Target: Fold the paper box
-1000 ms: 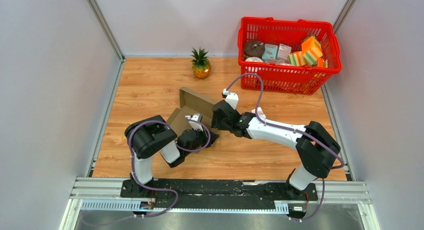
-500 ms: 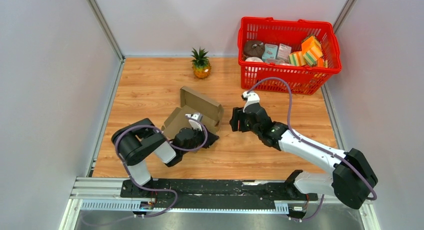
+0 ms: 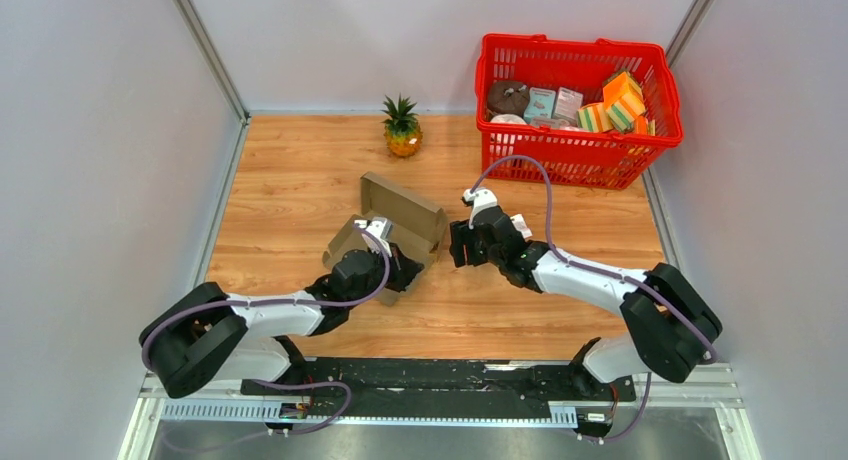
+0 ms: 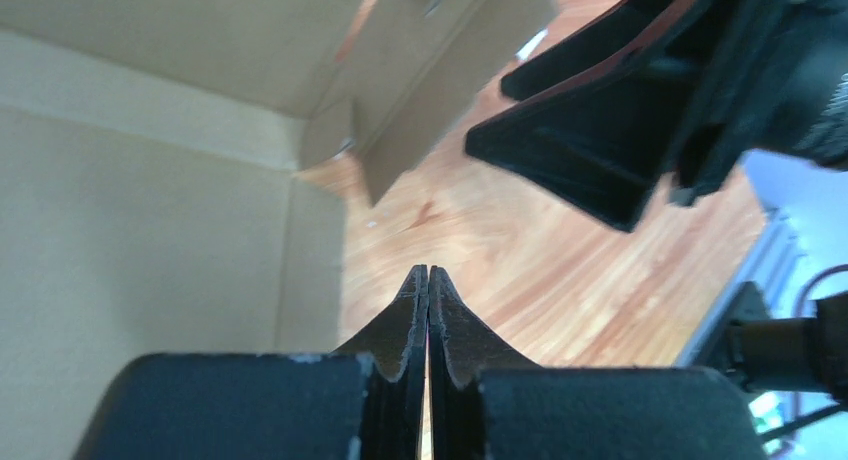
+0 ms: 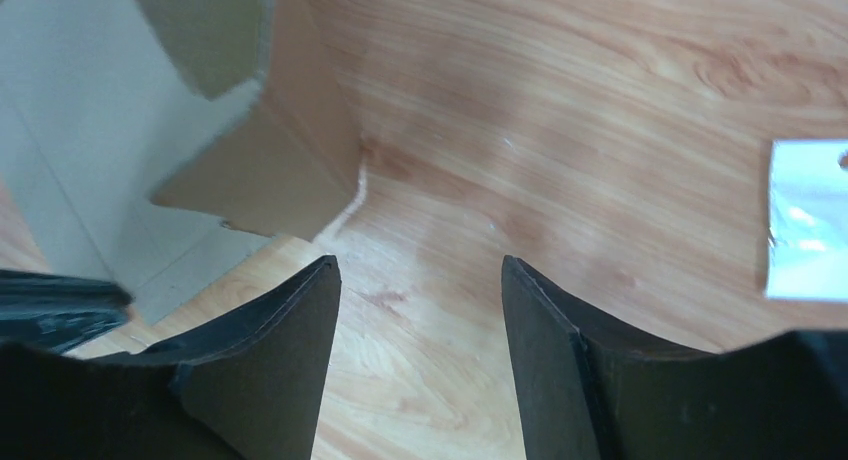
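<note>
1 box (image 3: 400,212), brown cardboard, part-folded with walls raised, sits mid-bench (image 3: 300,180). Left gripper (image 4: 428,272): jaws pressed together on nothing, tips beside a box wall. Right gripper (image 5: 420,270): jaws apart, empty, just right of the box, with 1 white tag (image 5: 808,220) nearby; 1 red basket (image 3: 570,46) and 1 pineapple (image 3: 402,128) stand at the far edge.
</note>
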